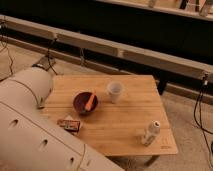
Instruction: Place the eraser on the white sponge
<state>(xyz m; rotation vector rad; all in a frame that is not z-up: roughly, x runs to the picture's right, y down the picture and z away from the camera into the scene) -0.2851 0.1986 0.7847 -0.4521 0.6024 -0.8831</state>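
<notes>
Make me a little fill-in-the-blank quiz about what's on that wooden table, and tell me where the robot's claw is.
1. The orange object lies inside the dark ____.
2. The white cup stands to the ____ of that dish in the picture.
3. The small white bottle stands near the table's front ____ corner.
4. The big white arm fills the lower left; its claw is ____ of view.

Missing words: bowl; right; right; out
</notes>
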